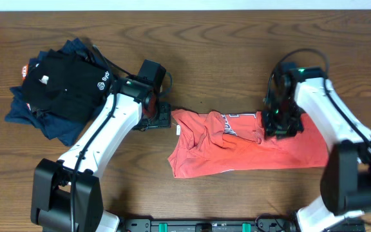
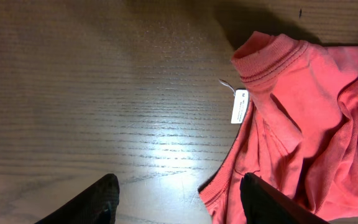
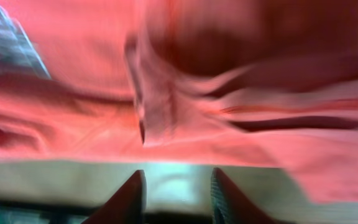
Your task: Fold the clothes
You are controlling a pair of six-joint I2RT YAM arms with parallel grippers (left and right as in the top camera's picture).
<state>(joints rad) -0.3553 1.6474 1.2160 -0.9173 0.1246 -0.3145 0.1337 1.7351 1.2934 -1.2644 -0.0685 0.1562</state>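
- table: brown wood; everything sits on it
- T-shirt: coral red; lies crumpled and rumpled across the middle-right of the table, collar end to the left, body stretching right; white and dark lettering shows on a bunched fold near the top; well apart from the dark pile
- dark pile: black shirt with a small white logo on top of navy garments; far left of the table
- my left gripper: just beside the T-shirt's collar end; in the wrist view my jaws stand wide apart, bare table between them; the right finger is at the shirt's edge; nothing held
- my right gripper: over the upper right part of the T-shirt; wrist view is blurred; jaws apart, pale table in the gap, red cloth just past the tips; no cloth between them
- collar: ribbed, turned up toward the top of the left wrist view
- neck tag: white, flat on the table just beside the collar
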